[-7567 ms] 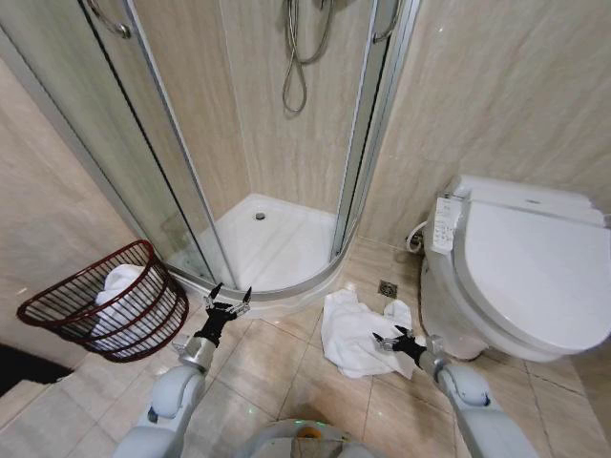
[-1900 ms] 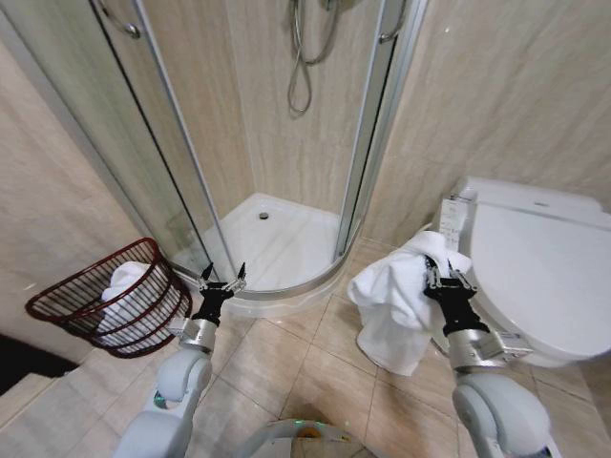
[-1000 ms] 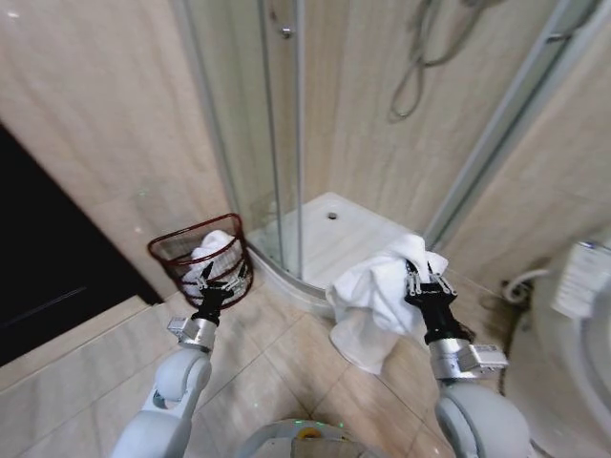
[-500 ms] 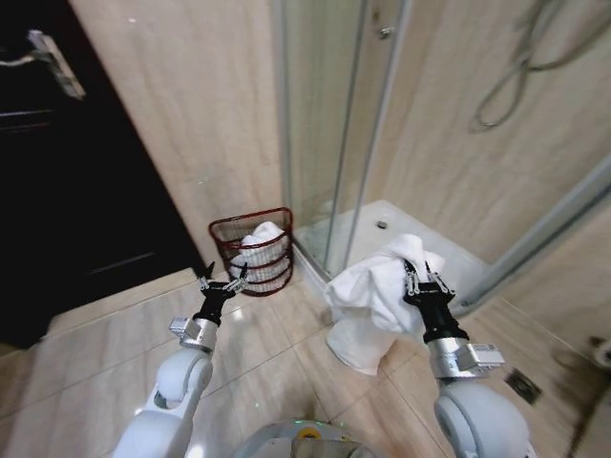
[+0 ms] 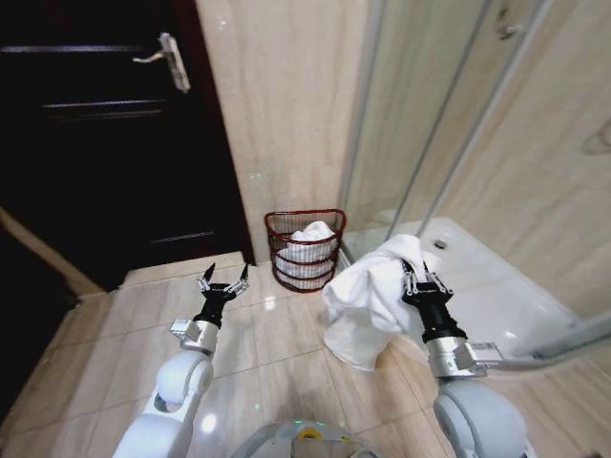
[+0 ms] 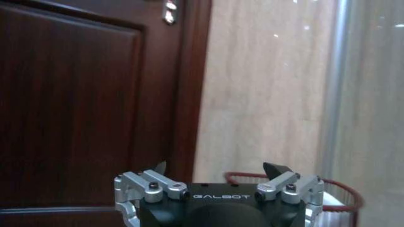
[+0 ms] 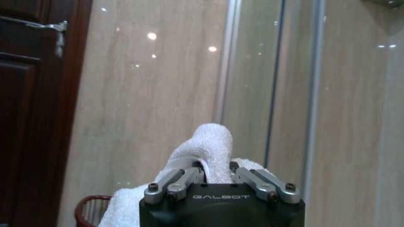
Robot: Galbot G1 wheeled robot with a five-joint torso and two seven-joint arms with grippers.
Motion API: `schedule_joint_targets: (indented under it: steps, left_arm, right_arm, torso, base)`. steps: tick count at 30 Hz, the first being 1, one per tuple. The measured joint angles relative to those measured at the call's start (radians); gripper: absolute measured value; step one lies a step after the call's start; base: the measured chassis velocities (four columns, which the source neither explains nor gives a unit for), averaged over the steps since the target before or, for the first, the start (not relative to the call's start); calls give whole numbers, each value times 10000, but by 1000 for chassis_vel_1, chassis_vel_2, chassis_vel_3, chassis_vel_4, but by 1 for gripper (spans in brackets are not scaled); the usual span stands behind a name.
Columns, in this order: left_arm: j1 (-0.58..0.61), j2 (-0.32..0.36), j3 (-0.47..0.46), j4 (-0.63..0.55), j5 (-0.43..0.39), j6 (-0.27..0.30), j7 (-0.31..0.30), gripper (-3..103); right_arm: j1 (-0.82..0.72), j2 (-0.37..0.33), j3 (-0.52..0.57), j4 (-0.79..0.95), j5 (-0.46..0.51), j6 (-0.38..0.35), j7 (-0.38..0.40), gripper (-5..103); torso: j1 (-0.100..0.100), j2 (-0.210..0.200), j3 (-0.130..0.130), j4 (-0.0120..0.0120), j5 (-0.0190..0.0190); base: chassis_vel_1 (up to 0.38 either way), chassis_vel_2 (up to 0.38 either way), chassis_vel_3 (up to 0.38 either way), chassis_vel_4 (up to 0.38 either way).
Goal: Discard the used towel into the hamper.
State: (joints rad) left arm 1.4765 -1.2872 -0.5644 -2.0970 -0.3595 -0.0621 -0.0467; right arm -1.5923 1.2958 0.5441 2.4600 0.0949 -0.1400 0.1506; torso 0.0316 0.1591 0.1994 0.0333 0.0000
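The door (image 5: 95, 134) fills the far left. The hamper (image 5: 305, 250) stands against the far wall, white cloth inside, beyond both claws. The towel (image 5: 368, 296) hangs from the right claw (image 5: 417, 282), pinched tight, hiding its fingertips. The left claw (image 5: 221, 279) gapes wide, empty, left of the hamper.

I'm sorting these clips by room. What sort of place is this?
Most likely a bathroom: a glass shower enclosure over a white shower tray, a tiled floor, and a wire hamper with white towels inside.
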Motion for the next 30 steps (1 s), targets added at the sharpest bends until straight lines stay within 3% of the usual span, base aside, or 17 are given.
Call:
schedule_joint_targets:
  steps: [5,13,30]
  left_arm:
    - [9,-30,86,71,30,-284,-242,100]
    - [85,-25,-80,-257,38,225,-385,100]
    - [66,40,-68,-320,67,274,-461,100]
  right_arm:
    - [108,-2,1,-79,57,-19,0,16]
    - [174,-11,16,-100,135,-63,4,16]
    - [156,-53,79,7,170,-65,8,16]
  torso:
    - [0,0,0,-5,-1]
    - [2,10,6,-7,0]
    - [169,694,525,-8,0]
  base:
    - [21,23,38,25]
    - [0,0,0,0]
    - [0,0,0,0]
